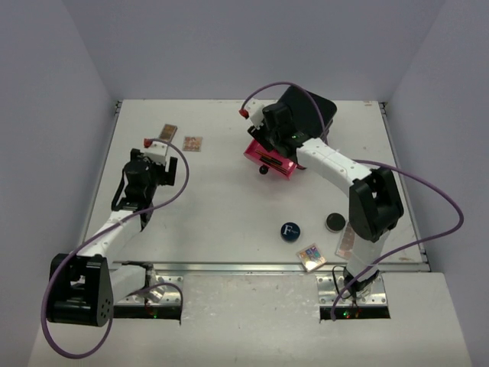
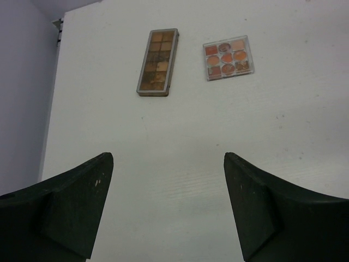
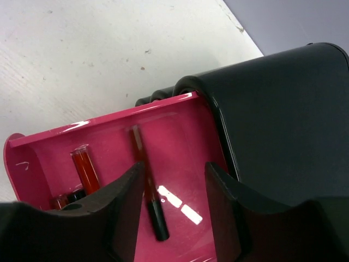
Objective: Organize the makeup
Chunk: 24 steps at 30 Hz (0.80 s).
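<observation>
Now | right fingers (image 3: 112, 218) apart over pencil (image 3: 155, 210) in drawer (image 3: 180, 142) | left fingers (image 2: 71, 207) apart

The left arm (image 1: 114, 228) and right arm (image 1: 330, 162) are both white links with chunky black joints. A purple cable (image 1: 452, 210) loops off each one, with a little red plug (image 1: 244, 112) near the right pincer (image 3: 173, 177). Its fingers (image 3: 117, 218) are plain matte black wedges.

Pink drawer (image 3: 177, 136) end behind right fingers (image 3: 112, 218)
</observation>
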Each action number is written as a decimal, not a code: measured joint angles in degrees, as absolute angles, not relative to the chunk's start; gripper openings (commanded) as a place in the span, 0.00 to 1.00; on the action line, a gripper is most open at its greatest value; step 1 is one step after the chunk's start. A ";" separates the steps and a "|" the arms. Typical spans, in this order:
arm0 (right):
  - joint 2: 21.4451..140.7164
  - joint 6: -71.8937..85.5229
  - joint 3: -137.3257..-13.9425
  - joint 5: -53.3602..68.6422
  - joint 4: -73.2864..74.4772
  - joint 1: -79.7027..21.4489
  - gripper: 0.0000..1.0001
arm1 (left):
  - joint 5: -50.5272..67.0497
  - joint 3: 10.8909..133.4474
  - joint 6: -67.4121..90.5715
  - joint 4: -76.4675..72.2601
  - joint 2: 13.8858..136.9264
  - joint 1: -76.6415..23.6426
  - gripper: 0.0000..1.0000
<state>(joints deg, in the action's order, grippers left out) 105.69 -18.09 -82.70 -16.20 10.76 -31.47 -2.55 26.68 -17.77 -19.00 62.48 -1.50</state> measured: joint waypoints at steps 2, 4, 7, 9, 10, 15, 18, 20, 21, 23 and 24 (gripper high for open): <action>105.63 -17.64 -82.70 -15.70 11.15 -31.18 0.62 | 0.15 29.43 -17.64 -16.73 62.99 -1.50 0.74; 105.36 -16.68 -82.70 -14.50 11.58 -30.52 0.64 | 3.27 32.04 -17.35 -15.04 63.13 -1.50 0.71; 104.01 -14.21 -82.70 -11.78 12.70 -28.75 0.67 | 7.12 36.03 -16.78 -12.12 63.20 -2.69 0.70; 102.32 -11.59 -82.84 -9.02 13.37 -26.71 0.69 | 7.53 39.10 -16.76 -10.03 63.96 -5.71 0.70; 101.35 -9.85 -83.12 -7.44 13.65 -25.23 0.69 | 7.46 40.76 -16.94 -9.02 64.69 -8.16 0.70; 99.38 1.02 -87.30 -1.66 13.56 -14.91 0.69 | 6.47 48.09 -18.35 -5.11 72.59 -24.32 0.70; 100.15 5.37 -91.04 -0.14 13.77 -8.55 0.69 | 4.94 49.92 -19.32 -2.73 78.11 -32.38 0.70; 102.06 7.36 -94.08 0.44 13.36 -6.72 0.69 | 3.81 51.34 -19.66 -1.13 82.20 -36.30 0.70; 103.13 8.03 -95.26 0.63 13.25 -6.40 0.69 | 3.33 52.29 -19.62 -0.01 84.10 -37.74 0.70; 105.57 8.93 -97.29 1.05 12.98 -6.43 0.69 | 2.29 54.70 -19.32 1.70 87.91 -39.61 0.70; 106.76 9.20 -97.95 1.23 12.96 -6.52 0.69 | 1.67 55.94 -18.94 2.31 89.55 -40.15 0.70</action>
<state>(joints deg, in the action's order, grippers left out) 106.76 9.20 -97.95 1.23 12.96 -6.52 1.67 55.94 -18.94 2.31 89.55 -40.15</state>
